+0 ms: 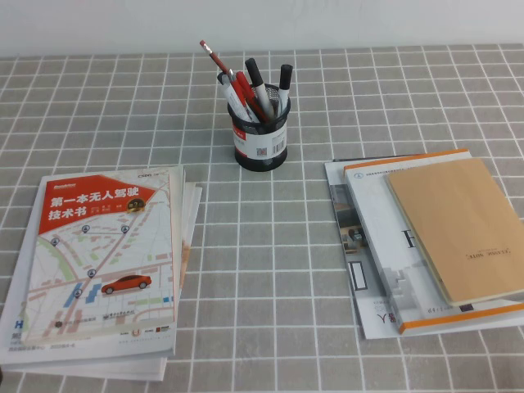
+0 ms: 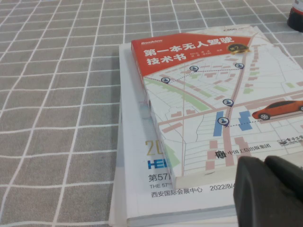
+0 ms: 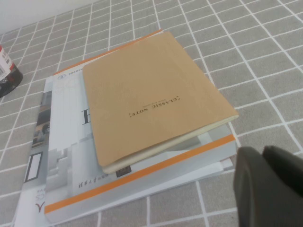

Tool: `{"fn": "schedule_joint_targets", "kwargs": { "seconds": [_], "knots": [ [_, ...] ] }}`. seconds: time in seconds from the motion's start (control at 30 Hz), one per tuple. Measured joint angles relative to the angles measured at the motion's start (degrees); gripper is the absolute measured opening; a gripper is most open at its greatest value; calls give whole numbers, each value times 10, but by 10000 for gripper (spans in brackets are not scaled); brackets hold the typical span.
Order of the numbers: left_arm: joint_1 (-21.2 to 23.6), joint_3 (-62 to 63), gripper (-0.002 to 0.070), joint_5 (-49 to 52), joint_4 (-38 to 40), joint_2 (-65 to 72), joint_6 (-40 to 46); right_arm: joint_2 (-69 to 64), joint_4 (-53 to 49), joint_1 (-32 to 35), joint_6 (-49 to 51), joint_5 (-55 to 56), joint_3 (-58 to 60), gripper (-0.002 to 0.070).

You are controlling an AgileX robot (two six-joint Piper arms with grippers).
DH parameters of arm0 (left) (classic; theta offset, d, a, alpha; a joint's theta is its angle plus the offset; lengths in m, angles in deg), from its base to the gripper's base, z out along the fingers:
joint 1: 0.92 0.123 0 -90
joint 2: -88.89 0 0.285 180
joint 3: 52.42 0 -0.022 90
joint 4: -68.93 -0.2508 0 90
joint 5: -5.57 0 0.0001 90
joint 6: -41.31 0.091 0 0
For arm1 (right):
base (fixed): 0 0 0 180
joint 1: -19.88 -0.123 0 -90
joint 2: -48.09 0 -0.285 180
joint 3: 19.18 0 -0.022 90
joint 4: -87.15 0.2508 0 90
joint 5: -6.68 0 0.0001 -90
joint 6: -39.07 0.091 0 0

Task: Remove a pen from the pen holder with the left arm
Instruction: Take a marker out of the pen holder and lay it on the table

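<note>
Left wrist view: left gripper (image 2: 266, 166) clenched by book (image 2: 203, 94), pen holder (image 2: 296, 19) well apart; right gripper (image 3: 263, 160) clenched by notebook (image 3: 151, 94).

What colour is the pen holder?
Pen holder: black, high view. Left gripper, right gripper above books.

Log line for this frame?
left gripper shut near map book | right gripper shut near notebook | pens in holder

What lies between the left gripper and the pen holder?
The map book, then bare checked tablecloth, seen in the left wrist view. Left gripper hangs over that book; right gripper near the notebook stack.
</note>
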State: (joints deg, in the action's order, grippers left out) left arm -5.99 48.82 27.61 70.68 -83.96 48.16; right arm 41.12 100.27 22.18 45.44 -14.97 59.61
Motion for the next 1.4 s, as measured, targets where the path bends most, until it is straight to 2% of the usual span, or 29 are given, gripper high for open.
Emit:
{"fn": "schedule_joint_targets", "kwargs": {
  "seconds": [0.93, 1.3, 1.4],
  "knots": [
    [0, 0, -1, -1, 19, 0, 0, 0, 0, 0, 0, 0, 0, -13],
    [0, 0, -1, -109, 222, 0, -4, 0, 1, 0, 0, 0, 0, -13],
    [0, 0, -1, -156, 331, 0, -32, 0, 2, 0, 0, 0, 0, -13]
  ]
}}
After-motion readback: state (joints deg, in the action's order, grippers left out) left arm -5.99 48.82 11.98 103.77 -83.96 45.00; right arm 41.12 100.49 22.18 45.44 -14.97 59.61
